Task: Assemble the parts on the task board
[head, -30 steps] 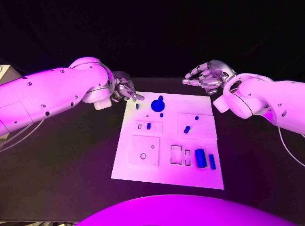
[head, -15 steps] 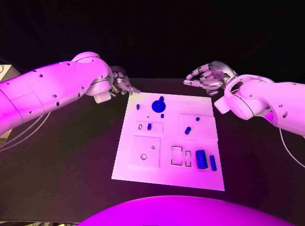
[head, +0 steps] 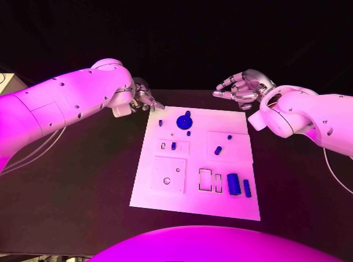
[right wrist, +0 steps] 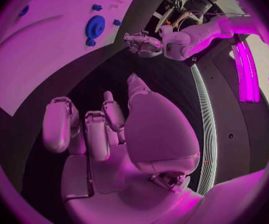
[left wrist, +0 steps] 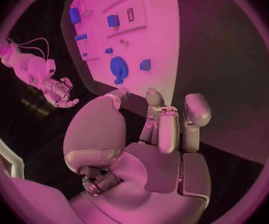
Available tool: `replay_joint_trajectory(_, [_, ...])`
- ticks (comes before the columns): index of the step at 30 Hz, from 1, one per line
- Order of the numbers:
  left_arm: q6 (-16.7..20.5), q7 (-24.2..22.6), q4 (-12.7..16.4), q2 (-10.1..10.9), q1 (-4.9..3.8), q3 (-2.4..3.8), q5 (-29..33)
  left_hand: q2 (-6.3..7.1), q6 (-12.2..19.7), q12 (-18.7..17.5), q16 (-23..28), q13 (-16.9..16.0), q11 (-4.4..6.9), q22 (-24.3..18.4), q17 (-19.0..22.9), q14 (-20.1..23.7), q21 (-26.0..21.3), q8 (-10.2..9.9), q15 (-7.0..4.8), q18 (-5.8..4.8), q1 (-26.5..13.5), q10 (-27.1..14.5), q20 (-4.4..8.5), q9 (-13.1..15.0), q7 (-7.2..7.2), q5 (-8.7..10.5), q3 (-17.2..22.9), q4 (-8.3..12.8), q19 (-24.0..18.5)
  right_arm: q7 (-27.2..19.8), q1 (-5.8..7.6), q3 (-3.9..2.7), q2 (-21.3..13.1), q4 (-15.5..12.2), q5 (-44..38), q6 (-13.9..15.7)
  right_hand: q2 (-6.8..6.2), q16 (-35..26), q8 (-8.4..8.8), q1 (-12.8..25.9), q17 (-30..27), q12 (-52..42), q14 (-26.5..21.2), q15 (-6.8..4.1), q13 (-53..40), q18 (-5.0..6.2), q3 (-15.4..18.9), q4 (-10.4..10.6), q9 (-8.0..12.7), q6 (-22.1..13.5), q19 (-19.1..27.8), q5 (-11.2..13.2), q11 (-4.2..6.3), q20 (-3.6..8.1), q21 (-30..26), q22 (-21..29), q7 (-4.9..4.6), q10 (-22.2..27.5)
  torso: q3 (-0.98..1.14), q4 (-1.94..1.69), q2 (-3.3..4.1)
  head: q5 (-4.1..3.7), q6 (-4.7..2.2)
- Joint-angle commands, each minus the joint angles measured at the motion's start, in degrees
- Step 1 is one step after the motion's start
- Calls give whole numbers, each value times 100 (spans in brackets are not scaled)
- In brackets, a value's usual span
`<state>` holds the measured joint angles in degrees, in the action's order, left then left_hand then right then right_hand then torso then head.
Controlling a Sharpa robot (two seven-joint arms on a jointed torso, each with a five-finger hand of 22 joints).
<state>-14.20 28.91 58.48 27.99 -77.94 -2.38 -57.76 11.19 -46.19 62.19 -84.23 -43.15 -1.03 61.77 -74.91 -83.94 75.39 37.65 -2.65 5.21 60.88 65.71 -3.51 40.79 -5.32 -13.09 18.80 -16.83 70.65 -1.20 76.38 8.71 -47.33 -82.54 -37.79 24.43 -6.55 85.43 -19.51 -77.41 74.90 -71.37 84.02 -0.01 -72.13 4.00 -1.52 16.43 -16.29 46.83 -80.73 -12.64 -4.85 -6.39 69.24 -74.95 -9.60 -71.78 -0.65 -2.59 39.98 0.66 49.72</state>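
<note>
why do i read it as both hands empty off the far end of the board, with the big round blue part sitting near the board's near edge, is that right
Not quite: the head view shows the big round blue part near the task board's far edge. Both the left hand and right hand hold nothing.

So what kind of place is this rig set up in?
Likely a robotics lab test bench: a bare black table, a white task board with small blue parts, and cables and equipment in the dark room behind.

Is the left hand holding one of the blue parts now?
No. In the left wrist view the left hand has nothing in its curled fingers, and the blue parts lie on the board beyond it.
</note>
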Motion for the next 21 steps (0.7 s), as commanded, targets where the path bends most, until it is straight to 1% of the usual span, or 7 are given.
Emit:
replay_joint_trajectory(1, [-333, -132, -69, -63, 10, -18, 25, 1, -28, 20, 13, 5, -13, 3, -338, -286, -11, -11, 30, 95, -37, -24, -39, -9, -1, 26, -32, 3, -15, -293, -2, -2, 17, 22, 150, 204, -3, -184, -4, 20, 439, 389, 235, 43, 394, 145, -42, 7, -18, -62, 177, -43, 8, 6, -450, 9, 7, 323, 5, 0, -5, 7, 7])
replay_joint_trajectory(7, [-350, -161, -169, -144, 32, -60, 63, 0, -28, 16, 13, 12, -12, -5, -337, -285, -16, -11, 30, 97, -38, -28, -39, -9, -1, 26, -33, 3, -21, -511, -1, -2, 34, 41, 329, 429, -16, -835, -39, -8, -360, 1533, -101, 41, 1619, 361, -111, 9, -58, -132, 657, -72, 16, 11, -1795, 826, 0, 1177, 5, 1, -6, 5, 14])
replay_joint_trajectory(8, [-352, -164, -191, -157, 36, -68, 67, -7, -29, 18, 15, 10, -12, -4, -333, -284, -15, -11, 30, 97, -39, -27, -39, -10, 0, 26, -34, 3, -20, -557, -1, -2, 37, 43, 370, 473, -24, -1222, -36, -16, -828, 1997, -332, 57, 2082, 455, -130, 10, -62, -181, 912, -115, -11, -2, -2422, 1204, -11, 1581, 6, 0, -9, 3, 17])
replay_joint_trajectory(10, [-357, -171, -232, -181, 47, -86, 74, -7, -29, 18, 15, 10, -12, -4, -333, -284, -15, -11, 30, 97, -39, -27, -39, -10, 0, 26, -34, 3, -20, -641, -1, -2, 42, 49, 463, 550, -42, -1872, -86, -13, -1520, 2238, -698, 82, 2402, 624, -176, 11, -93, -227, 1354, -222, -34, -34, -3636, 1958, -35, 1687, 7, 1, -9, 1, 19])
replay_joint_trajectory(11, [-357, -173, -240, -185, 49, -90, 75, -7, -29, 18, 15, 10, -12, -4, -333, -284, -15, -11, 30, 97, -39, -27, -39, -10, 0, 26, -34, 3, -20, -657, -1, -2, 42, 50, 482, 563, -45, -2211, -100, -14, -1874, 2334, -904, 99, 2509, 649, -193, 10, -100, -244, 1466, -241, -52, -46, -3886, 2119, -44, 1744, 8, 2, -11, 1, 18])
replay_joint_trajectory(15, [-372, -185, -298, -218, 79, -118, 89, -21, -32, 16, 12, 15, -11, -6, -338, -285, -17, -10, 30, 97, -42, -31, -40, -12, 0, 26, -37, 2, -22, -788, -1, -2, 46, 57, 658, 667, -56, -3479, -155, -15, -3005, 2750, -1612, 185, 3004, 650, -266, 11, -126, -344, 1671, -273, -121, -118, -4399, 2516, -110, 1970, 7, 0, -8, -9, 19])
replay_joint_trajectory(21, [-383, -198, -337, -248, 114, -137, 109, -38, -35, 17, 8, 16, -11, -5, -347, -287, -17, -10, 29, 97, -39, -33, -41, -15, 2, 23, -38, 4, -22, -894, 0, -2, 55, 67, 803, 722, -100, -4499, -301, 1, -3386, 3421, -1855, 303, 3938, 641, -366, 10, -184, -540, 1772, -290, -244, -255, -5197, 3301, -221, 2178, 7, 3, -6, -16, 28])
